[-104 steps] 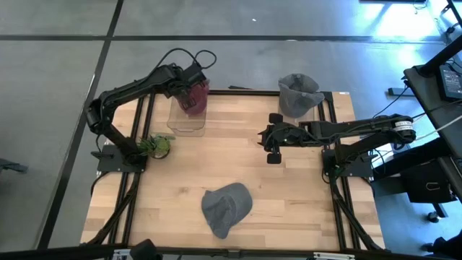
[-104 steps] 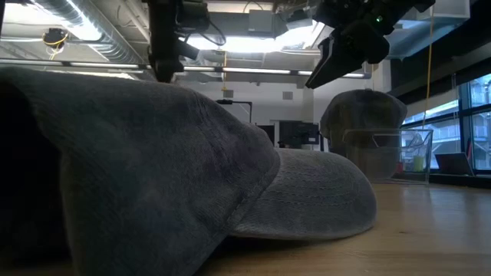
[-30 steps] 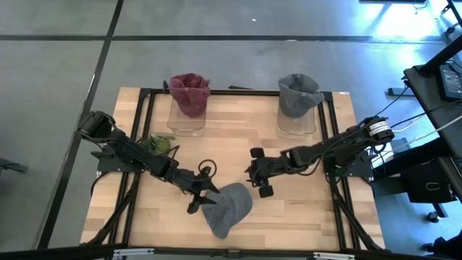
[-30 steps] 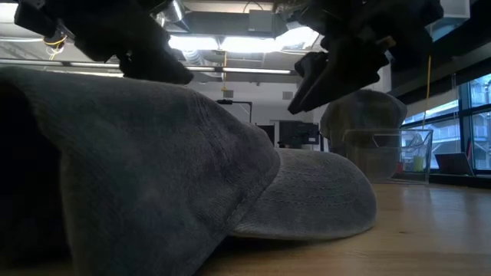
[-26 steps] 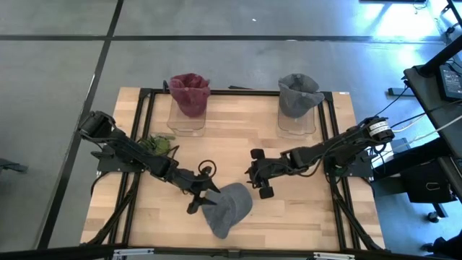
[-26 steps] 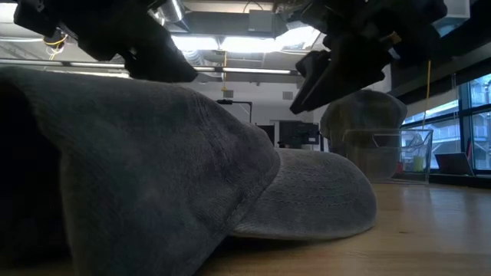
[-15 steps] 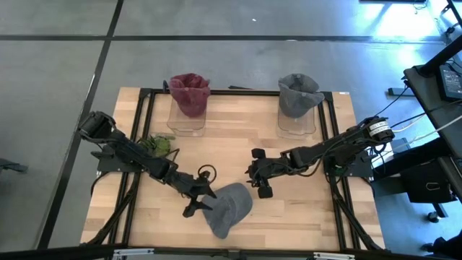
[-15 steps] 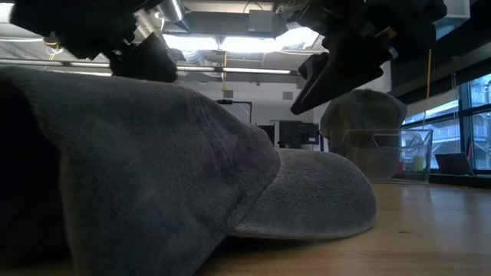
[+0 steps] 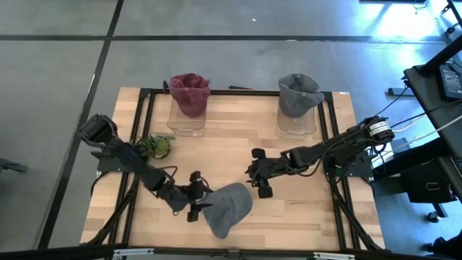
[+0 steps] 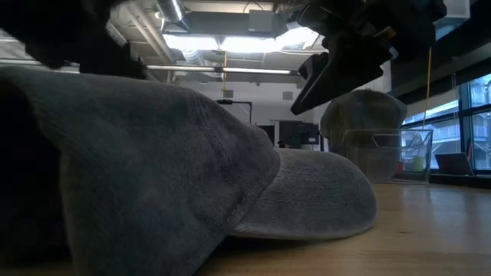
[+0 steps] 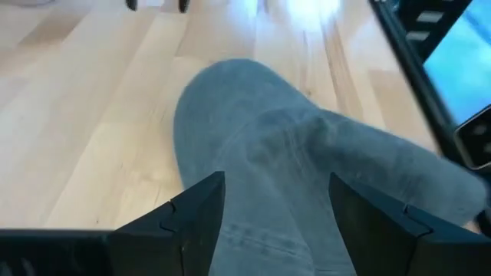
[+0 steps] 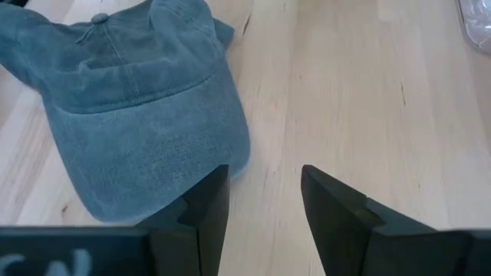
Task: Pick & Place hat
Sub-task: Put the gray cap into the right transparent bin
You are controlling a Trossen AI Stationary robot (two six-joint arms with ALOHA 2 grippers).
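Observation:
A grey hat (image 9: 228,208) lies crown up on the wooden table near its front edge, its brim (image 12: 146,165) flat on the wood and pointing toward the far right. My left gripper (image 9: 196,196) is low at the hat's left side, open and slanting down at it. In the left wrist view the hat's cloth (image 11: 268,153) reaches in between the two fingers; I cannot tell whether they touch it. My right gripper (image 9: 255,173) hovers open just beyond the brim, over bare wood (image 12: 265,207).
At the back stand two clear bins: the left one (image 9: 188,119) holds a red hat (image 9: 189,92), the right one (image 9: 297,121) a grey hat (image 9: 298,92). A green thing (image 9: 155,146) lies by the left arm's base. Bare wood lies between the bins and the hat.
My left gripper has sunk toward the table and shifted far toward the near edge, turning until it slants down at the hat's left side. The hat has not moved. My right arm has sunk and moved toward the hat.

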